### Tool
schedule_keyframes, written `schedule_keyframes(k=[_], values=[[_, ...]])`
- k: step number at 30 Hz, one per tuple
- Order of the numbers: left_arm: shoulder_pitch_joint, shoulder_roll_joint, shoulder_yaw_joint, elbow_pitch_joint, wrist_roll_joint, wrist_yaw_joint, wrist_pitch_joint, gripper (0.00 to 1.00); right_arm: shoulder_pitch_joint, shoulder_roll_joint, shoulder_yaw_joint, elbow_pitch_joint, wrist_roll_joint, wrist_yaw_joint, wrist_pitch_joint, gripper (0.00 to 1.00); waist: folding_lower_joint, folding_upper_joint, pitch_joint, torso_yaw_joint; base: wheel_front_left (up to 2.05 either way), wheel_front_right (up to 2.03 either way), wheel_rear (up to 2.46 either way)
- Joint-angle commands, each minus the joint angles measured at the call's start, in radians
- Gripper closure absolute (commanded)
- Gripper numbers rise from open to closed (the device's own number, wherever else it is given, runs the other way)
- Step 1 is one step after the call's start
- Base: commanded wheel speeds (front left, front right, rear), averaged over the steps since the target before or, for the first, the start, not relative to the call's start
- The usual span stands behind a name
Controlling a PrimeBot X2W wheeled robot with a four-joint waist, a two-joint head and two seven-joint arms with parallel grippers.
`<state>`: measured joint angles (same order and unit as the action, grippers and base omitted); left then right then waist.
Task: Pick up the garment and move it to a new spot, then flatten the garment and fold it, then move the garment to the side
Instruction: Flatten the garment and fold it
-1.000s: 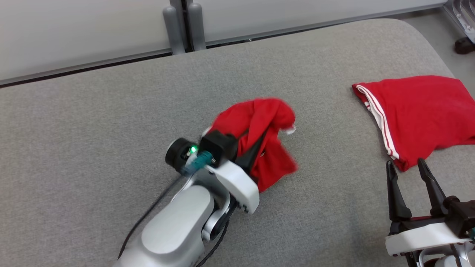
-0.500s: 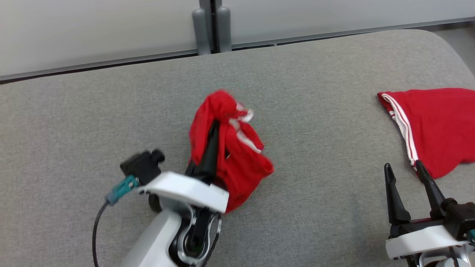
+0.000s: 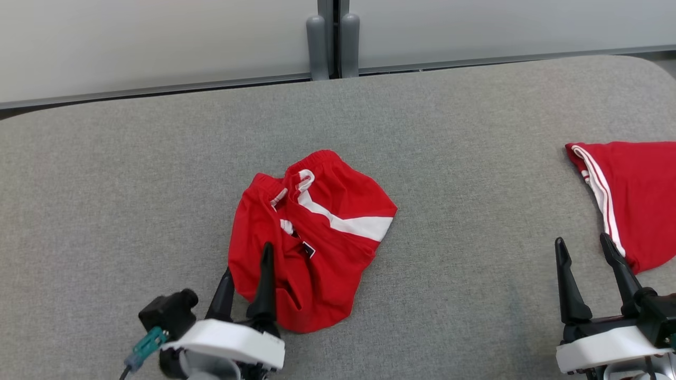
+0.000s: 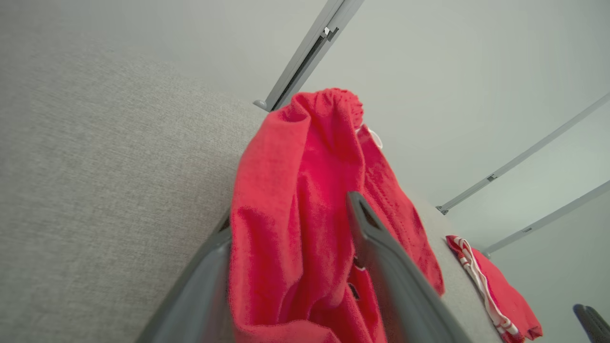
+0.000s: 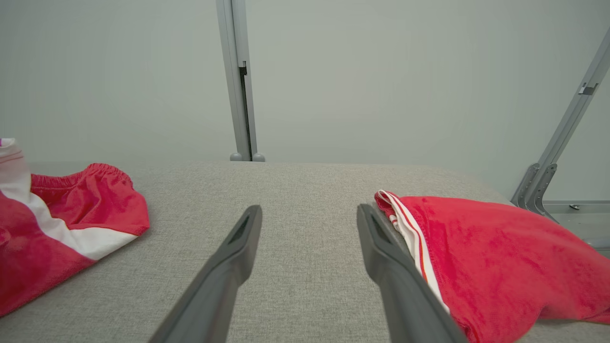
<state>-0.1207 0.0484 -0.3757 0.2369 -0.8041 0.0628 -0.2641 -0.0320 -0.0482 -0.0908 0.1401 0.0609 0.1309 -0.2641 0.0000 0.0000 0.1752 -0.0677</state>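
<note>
Grey fabric tabletop [image 3: 475, 132] across nearly the whole head view, with pale wall panels [image 3: 158, 42] behind. Near its middle, lying crumpled on the surface: red garment [image 3: 322, 248] with a white band, elastic waist toward the far edge. At the right edge, well apart, second red garment [image 3: 639, 195] with white side stripes, partly cut off. At lower left, left claw [image 3: 247, 258] spread wide, one finger over the near hem, the other at its edge. Seen from the left wrist, loose cloth bunched between the fingers, not pinched. At lower right, right claw [image 3: 581, 238] spread wide, holding nothing, one fingertip just beside the striped hem.
</note>
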Motion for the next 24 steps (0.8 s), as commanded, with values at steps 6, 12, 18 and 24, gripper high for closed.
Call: schedule_keyframes(k=[6,12,18,24], values=[[0.061,0.058,0.066,-0.057,0.225,-0.013,0.0,0.0,0.024,-0.005,-0.01,-0.009,0.006,0.0,0.0,0.0,0.0,0.0,-0.03,0.003,0.0,0.0,0.0],[-0.081,0.191,0.003,-0.075,0.348,-0.06,0.108,0.0,0.005,-0.005,0.005,-0.009,0.004,0.0,0.0,0.0,0.0,0.0,-0.018,-0.006,0.0,0.0,0.0],[-0.284,0.271,-0.094,0.009,0.411,-0.141,0.336,0.0,-0.019,-0.005,0.033,-0.001,0.015,0.0,0.0,0.0,0.0,0.0,0.01,-0.038,0.0,0.0,0.0],[-0.402,0.341,-0.107,0.116,0.34,-0.181,0.525,0.0,-0.019,-0.005,0.052,0.01,0.031,0.0,0.0,0.0,0.0,0.0,0.033,-0.084,0.0,0.0,0.0]])
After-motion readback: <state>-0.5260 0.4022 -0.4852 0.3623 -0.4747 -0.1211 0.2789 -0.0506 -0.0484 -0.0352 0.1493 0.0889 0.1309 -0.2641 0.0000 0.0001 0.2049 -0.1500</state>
